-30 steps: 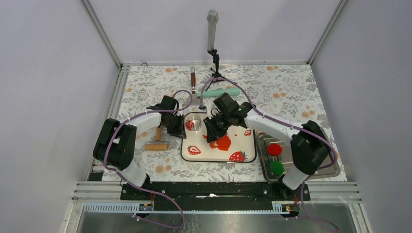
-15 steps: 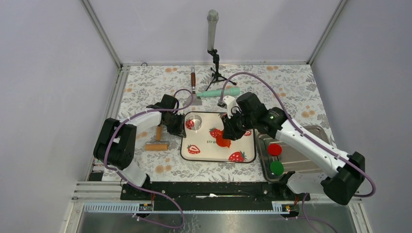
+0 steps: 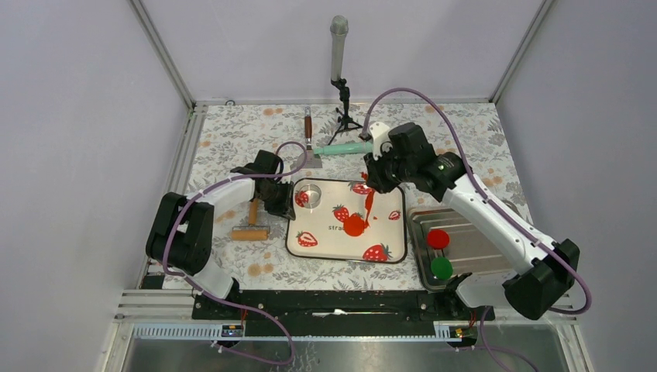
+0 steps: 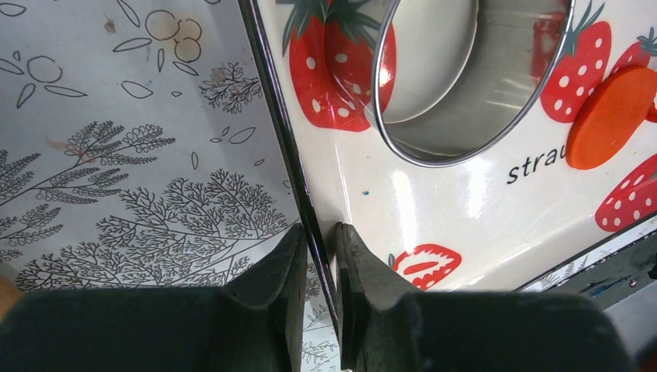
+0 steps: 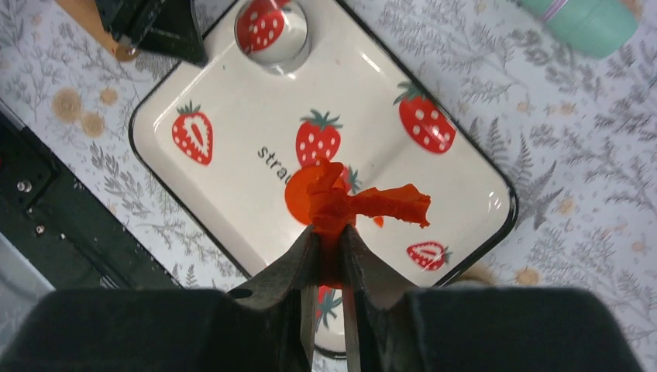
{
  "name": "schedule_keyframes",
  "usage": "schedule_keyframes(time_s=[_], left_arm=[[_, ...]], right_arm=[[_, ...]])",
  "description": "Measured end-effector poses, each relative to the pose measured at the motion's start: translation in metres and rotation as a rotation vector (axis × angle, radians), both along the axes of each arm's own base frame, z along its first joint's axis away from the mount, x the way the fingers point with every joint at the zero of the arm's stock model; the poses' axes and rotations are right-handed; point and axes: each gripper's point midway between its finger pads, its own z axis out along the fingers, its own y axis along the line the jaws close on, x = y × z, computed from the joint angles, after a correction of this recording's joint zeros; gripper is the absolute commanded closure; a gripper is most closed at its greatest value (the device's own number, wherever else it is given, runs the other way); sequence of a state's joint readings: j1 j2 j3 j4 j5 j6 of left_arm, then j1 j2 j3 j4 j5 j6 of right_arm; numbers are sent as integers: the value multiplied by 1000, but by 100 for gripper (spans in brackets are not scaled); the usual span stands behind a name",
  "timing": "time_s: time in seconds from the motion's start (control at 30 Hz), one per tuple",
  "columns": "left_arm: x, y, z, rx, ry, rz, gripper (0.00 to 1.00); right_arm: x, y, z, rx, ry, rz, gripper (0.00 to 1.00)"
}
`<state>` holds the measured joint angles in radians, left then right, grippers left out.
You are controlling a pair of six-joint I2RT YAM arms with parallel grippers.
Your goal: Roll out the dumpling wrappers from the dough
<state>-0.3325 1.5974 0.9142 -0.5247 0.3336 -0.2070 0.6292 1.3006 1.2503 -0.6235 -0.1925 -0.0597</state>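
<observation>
Left arm (image 3: pixel 225 191): elbow folded back toward 8 o'clock, forearm running out toward 3 o'clock, low over the counter (image 3: pixel 232 139). Left claw (image 4: pixel 319 232) sits at the 9 o'clock edge of the tray (image 4: pixel 442 205). Its jaws are nearly together, 1 finger on each side of the black rim, pinching it.

Right arm (image 3: pixel 496 225): stretched from its base at 5 o'clock out toward 11 o'clock, wrist high. Right claw (image 5: pixel 329 236) points down, its 2 fingers closed on the dough (image 5: pixel 352 203), a ragged scrap hanging from the tips.
</observation>
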Motion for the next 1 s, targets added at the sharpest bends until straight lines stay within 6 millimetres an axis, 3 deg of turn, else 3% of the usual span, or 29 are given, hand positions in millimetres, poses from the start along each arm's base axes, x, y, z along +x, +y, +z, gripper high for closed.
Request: schedule_keyframes(time_s=[0.23,0.53,0.73,1.0], left_arm=[[-2,-2,0,-15,4,-5,94],[-8,-3,-3,-29,19,-10,93],[-8,-4,-2,-32,19,-10,93],[-8,-4,-2,-32,19,-10,92]], right_arm=[[36,12,25,23,-86,-18,79],[62,5,34,10,-125,-67,79],[72,2,44,8,-160,-79,79],[69,2,43,12,-145,-74,79]])
